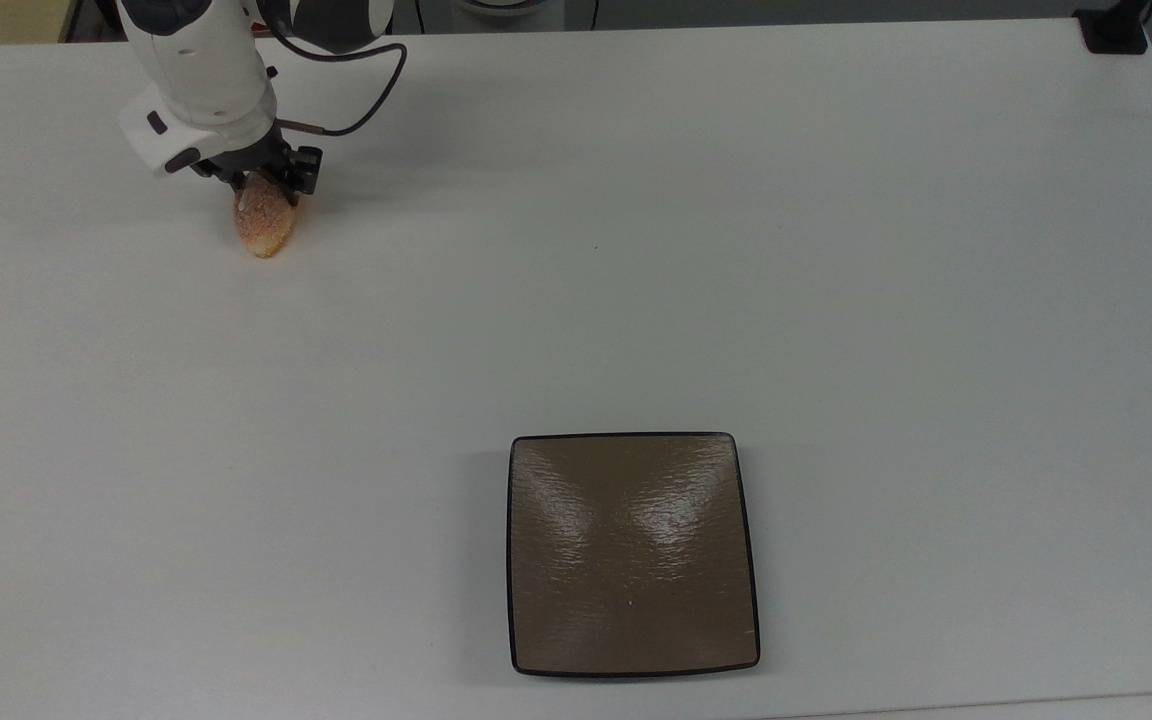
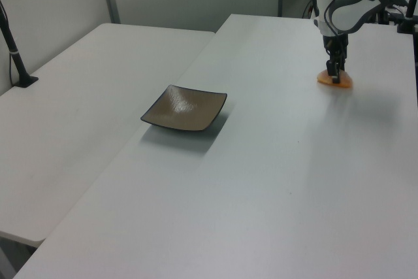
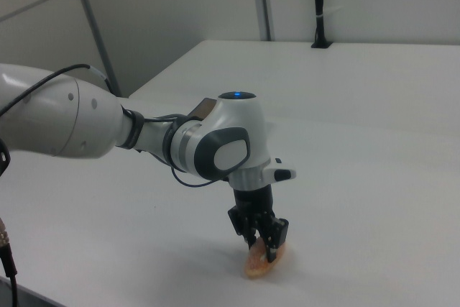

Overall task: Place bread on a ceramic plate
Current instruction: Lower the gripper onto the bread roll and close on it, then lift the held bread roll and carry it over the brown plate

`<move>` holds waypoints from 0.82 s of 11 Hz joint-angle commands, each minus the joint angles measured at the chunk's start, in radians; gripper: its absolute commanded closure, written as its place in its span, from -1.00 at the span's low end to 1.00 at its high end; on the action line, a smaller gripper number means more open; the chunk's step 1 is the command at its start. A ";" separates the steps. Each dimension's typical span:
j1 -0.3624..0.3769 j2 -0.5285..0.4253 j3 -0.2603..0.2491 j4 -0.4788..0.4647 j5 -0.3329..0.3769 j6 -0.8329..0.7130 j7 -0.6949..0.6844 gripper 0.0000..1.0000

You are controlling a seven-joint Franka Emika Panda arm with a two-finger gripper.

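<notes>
The bread (image 1: 264, 228), a small orange-golden bun speckled with white crumbs, lies on the white table at the top view's far left. My gripper (image 1: 266, 186) is down over its far end, open, with one finger on each side of the bun. The left view shows the gripper (image 2: 335, 75) standing upright on the bread (image 2: 337, 82). In the right view the fingertips (image 3: 273, 249) reach down to the bread (image 3: 260, 264). The ceramic plate (image 1: 631, 555), square, brown and glossy with a dark rim, sits bare near the top view's bottom edge, far from the bread; it also appears in the left view as the plate (image 2: 184, 108).
A black clamp post (image 1: 1114, 28) stands at the table's corner in the top view's upper right. A second white table (image 2: 78, 96) adjoins on the left view's left, with a black pole (image 2: 14, 53) on it. A black cable (image 1: 376, 75) hangs from my wrist.
</notes>
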 commanded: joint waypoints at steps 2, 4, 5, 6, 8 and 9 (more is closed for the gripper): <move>0.006 -0.001 -0.002 0.021 -0.015 0.019 0.000 0.31; 0.007 -0.008 0.000 0.056 0.002 0.019 0.003 0.31; 0.009 -0.008 0.001 0.091 0.008 0.019 0.020 0.31; 0.018 -0.007 0.004 0.140 0.021 0.019 0.035 0.31; 0.056 -0.001 0.015 0.232 0.109 0.028 0.047 0.31; 0.081 0.005 0.018 0.278 0.152 0.044 0.047 0.31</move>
